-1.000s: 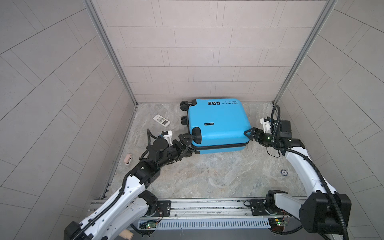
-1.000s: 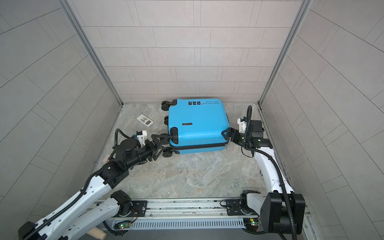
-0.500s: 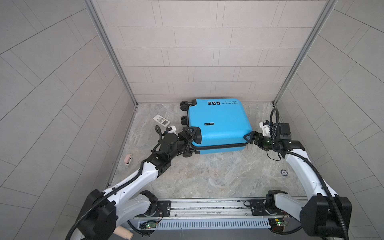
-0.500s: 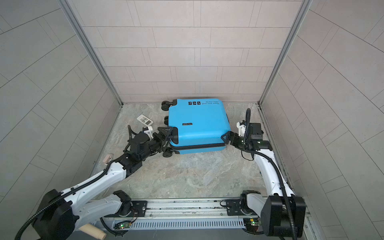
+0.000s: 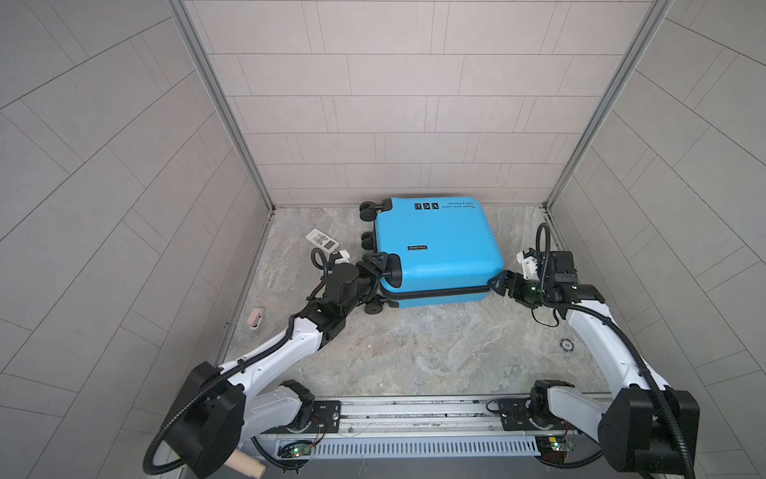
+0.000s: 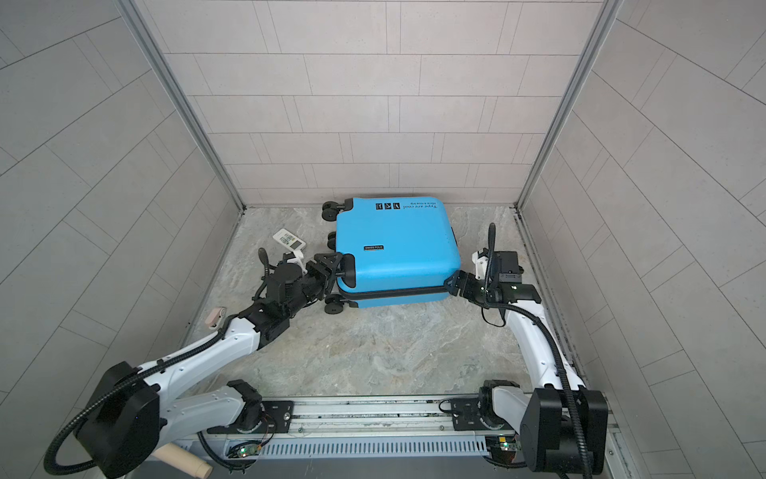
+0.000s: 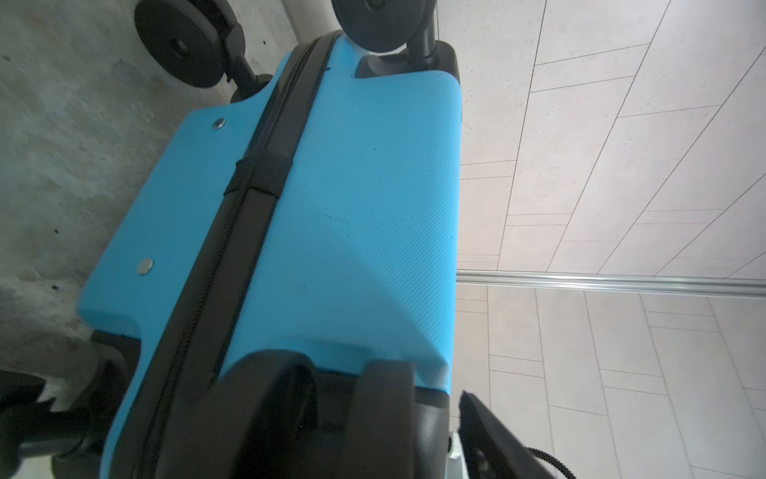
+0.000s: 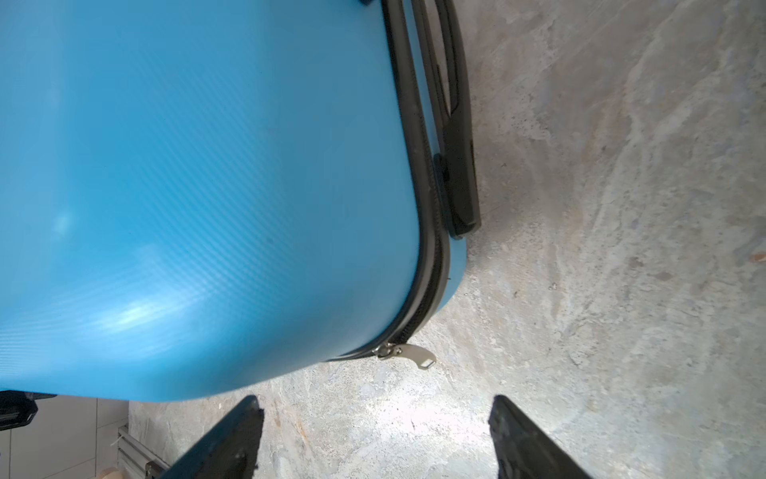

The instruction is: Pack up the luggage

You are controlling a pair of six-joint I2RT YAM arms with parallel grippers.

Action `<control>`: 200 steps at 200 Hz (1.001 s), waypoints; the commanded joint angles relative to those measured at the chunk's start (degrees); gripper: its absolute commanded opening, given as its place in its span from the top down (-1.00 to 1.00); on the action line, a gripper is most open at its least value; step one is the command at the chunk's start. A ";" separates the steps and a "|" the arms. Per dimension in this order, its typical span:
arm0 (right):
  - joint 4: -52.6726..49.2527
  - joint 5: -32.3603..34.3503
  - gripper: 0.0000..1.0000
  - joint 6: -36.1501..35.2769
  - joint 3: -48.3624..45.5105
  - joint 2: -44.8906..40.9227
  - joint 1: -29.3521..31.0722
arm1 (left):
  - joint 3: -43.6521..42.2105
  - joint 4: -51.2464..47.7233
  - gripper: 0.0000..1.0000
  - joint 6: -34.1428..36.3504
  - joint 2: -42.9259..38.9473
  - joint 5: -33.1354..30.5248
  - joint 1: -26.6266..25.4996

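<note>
The left hand [image 5: 374, 270] had reached the luggage's [image 5: 435, 232] corner wheel [image 5: 392, 271], jaws narrowing astride it, likely to brace; the right hand [image 8: 373, 419], open, neared its zipper pull [image 8: 410, 354].

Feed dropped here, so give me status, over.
Left gripper open, straddling upper near wheel. Right gripper open, just short of zipper pull. Luggage lid down, lying flat. Nothing in the way.

a white remote [image 5: 322, 239] lies flat on the grey marbled surface [image 5: 414, 344], toward the back left corner. a small pink thing [image 5: 255, 317] lies by the left wall. a round blue token [image 5: 566, 344] lies well apart, on the right.
</note>
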 commanded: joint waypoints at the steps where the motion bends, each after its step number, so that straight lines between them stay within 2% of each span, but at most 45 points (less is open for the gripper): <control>1: 0.23 1.74 -0.69 -1.63 -1.89 -0.92 0.06 | 0.64 2.75 -0.29 0.55 -0.52 -1.90 0.43; 35: 3.43 3.19 -0.63 -1.33 -4.78 -1.12 -0.28 | 0.63 2.34 0.09 1.31 -0.85 -1.91 0.48; 46: 4.24 3.87 -0.65 -1.26 -5.45 -1.26 -0.62 | 0.80 2.17 0.38 2.09 -0.97 -1.67 0.48; 70: 5.15 6.88 -0.69 -1.47 -6.25 -1.31 -0.82 | 1.61 -0.11 0.81 3.86 -1.59 -1.04 0.61; 79: 5.84 7.20 -0.61 -1.60 -6.60 -0.92 -0.81 | 1.75 -0.84 0.99 4.31 -1.92 -1.03 0.76; 95: 7.81 5.60 -0.38 -1.71 -7.36 0.62 -0.81 | 2.12 -1.78 1.00 4.78 -2.16 -0.65 1.34; 112: 10.21 2.03 -0.21 -2.19 -8.41 2.32 -0.73 | 3.08 -3.45 1.00 5.78 -2.28 0.56 2.76; 139: 11.29 2.79 -0.16 -0.97 -9.08 0.95 -0.62 | 4.70 -5.33 1.00 7.47 -2.09 2.57 5.35; 148: 10.40 4.64 -0.29 0.21 -8.47 0.02 -0.55 | 5.10 -5.92 1.00 7.74 -2.02 3.24 6.37; 158: 9.21 7.12 -0.66 1.19 -7.53 -1.03 -0.66 | 5.33 -6.13 1.00 8.03 -2.02 3.75 7.35; 164: 8.35 9.13 -0.80 2.21 -6.91 -1.52 -0.67 | 5.44 -6.29 1.00 8.12 -2.02 4.11 7.91; 177: 7.12 11.70 -0.89 3.15 -5.66 -2.62 -1.26 | 5.78 -6.66 1.00 8.48 -1.79 5.07 9.02; 182: 6.99 12.03 -0.99 3.47 -5.44 -3.02 -1.65 | 5.97 -6.83 1.00 8.57 -1.67 5.41 9.49; 200: 6.25 17.10 -1.00 6.77 -5.23 -4.98 -1.95 | 6.25 -6.83 1.00 8.91 -0.96 6.48 10.34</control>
